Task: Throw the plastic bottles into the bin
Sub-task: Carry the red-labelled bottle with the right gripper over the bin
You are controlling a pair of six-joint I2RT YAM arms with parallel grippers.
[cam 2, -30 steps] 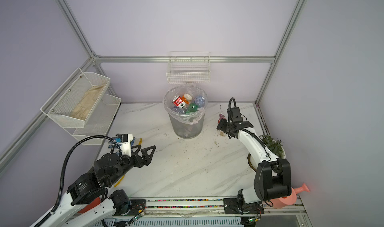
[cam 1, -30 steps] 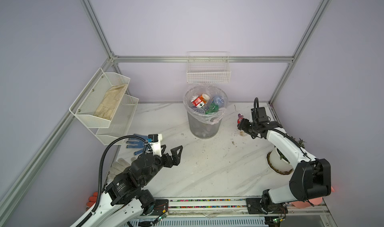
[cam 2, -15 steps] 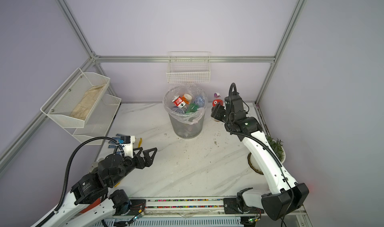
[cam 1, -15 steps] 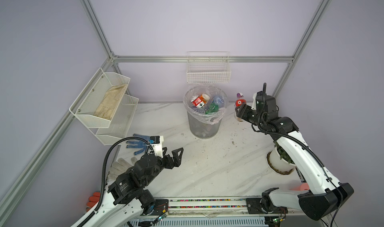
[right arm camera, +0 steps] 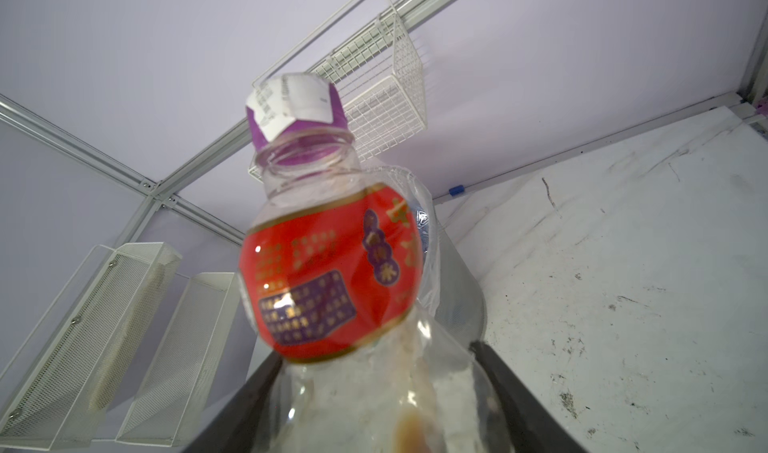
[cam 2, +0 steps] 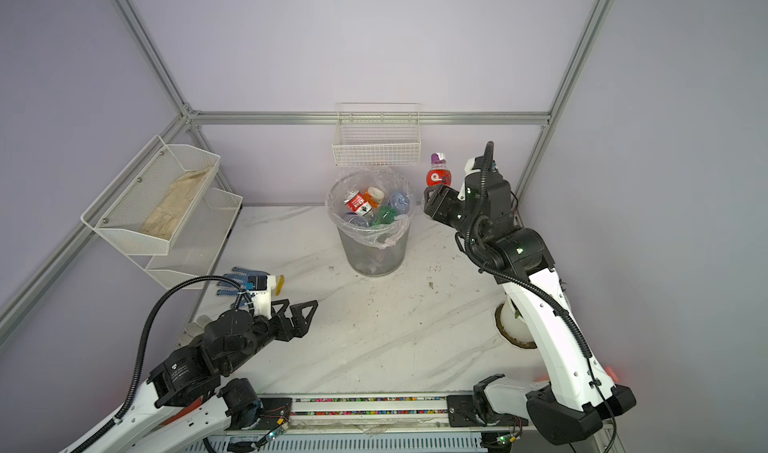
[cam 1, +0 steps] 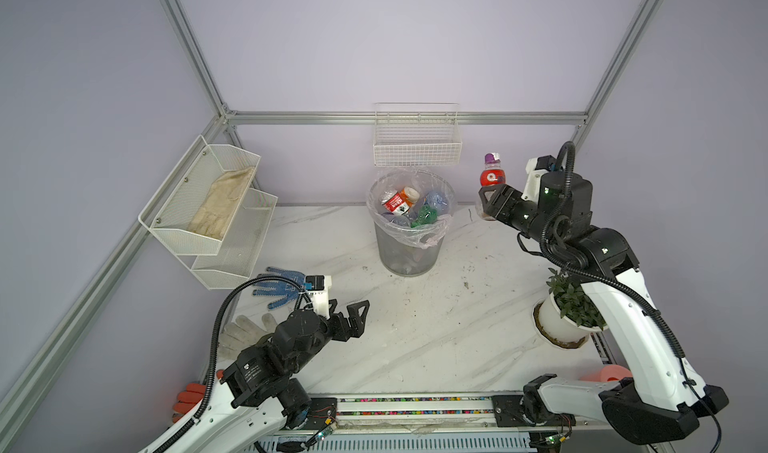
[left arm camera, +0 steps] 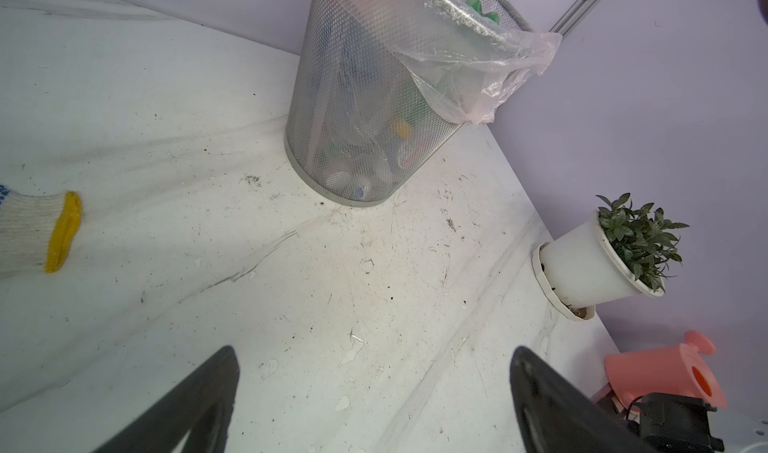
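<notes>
Bin (cam 1: 405, 251): stood at the far middle of the table (cam 1: 436, 326), with a clear bag folded over its rim.
Bottles inside (cam 1: 401, 201): lay heaped up to the rim, among them a red-and-white labelled one, a crushed green one and a bluish one. Showed low down through the mesh too, in the left wrist view.
Right gripper (cam 1: 487, 201): hung high off the table at the far right, jaws clamped on the clear lower body of one bottle (cam 1: 491, 176).
Bottle: stood upright in the grip, purple cap up and a red label round its middle. Hung in the air just right of the bin and apart from it, probably higher than the rim, though hard to judge from above. Filled the middle of the right wrist view, with a black finger at each side of its base and brownish dregs low inside.
Left gripper (cam 1: 348, 311): hung low over the near left of the table, jaws spread wide and holding nothing. Pointed toward the bin, well apart from it.
Blue-dotted glove (cam 1: 278, 287): lay flat at the left, just beyond that arm's wrist.
White glove (cam 1: 245, 330): lay nearer, at the left edge, partly behind the arm.
Wire basket (cam 1: 417, 147): hung on the far wall above the bin.
Plant pot (cam 1: 557, 326): stood at the right edge, partly behind the right arm.
Watering can (left arm camera: 660, 372): pink, lay at the near right corner.
</notes>
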